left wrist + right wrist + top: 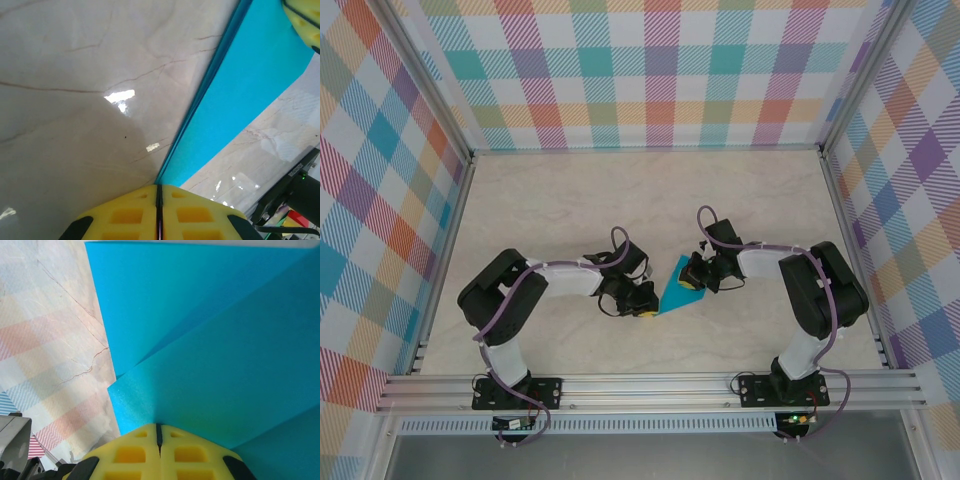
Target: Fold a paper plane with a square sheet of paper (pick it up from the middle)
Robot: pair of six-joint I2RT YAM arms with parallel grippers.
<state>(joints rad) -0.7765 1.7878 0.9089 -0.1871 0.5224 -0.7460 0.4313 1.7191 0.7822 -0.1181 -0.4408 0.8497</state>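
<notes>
The square sheet of paper [673, 291] is teal-blue and folded into a pointed, layered shape between the two arms on the table. My left gripper [646, 306] is shut on its near-left tip; in the left wrist view the paper [240, 100] narrows to a point that runs into the seam of the yellow jaws [159, 186]. My right gripper [692, 275] is shut, its tips set against the paper's right side. The right wrist view has creased teal layers [210, 340] just past the shut jaws [159, 425]. One right fingertip [303, 15] rests on the paper's far end.
The marble-look tabletop [570, 210] stretches to the left and behind the arms. Checked walls [660, 70] and aluminium frame rails [650, 385] enclose it. The right arm's base [295, 195] stands close on the right of the left wrist view.
</notes>
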